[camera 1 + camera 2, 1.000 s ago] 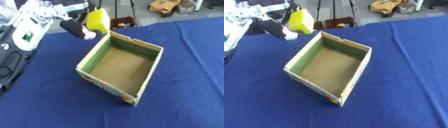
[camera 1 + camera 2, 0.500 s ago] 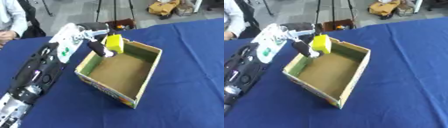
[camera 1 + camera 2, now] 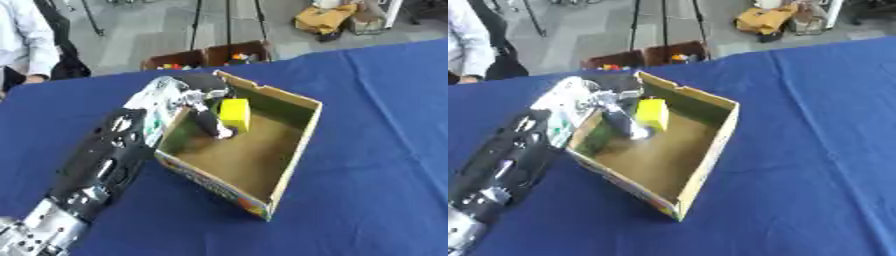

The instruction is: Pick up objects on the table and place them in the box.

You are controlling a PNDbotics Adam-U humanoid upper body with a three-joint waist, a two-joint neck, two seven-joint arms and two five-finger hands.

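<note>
An open cardboard box (image 3: 299, 137) with green inner walls and a brown floor sits on the blue tablecloth. My left hand (image 3: 206, 111) reaches over the box's left wall and down into it. Its fingers are curled on a yellow block (image 3: 234, 114), which hangs just above the box floor near the far left corner. My left arm (image 3: 105, 165) runs from the lower left up to the box. My right hand shows in neither view.
The blue table (image 3: 376, 165) spreads wide to the right of the box and in front of it. Beyond the far edge stand brown crates of small items (image 3: 210, 56) on the floor. A person in white stands at the upper left.
My left hand has carried the yellow block from above the box's far left rim down inside the box. The view has barely shifted, with the box still in about the same place.
</note>
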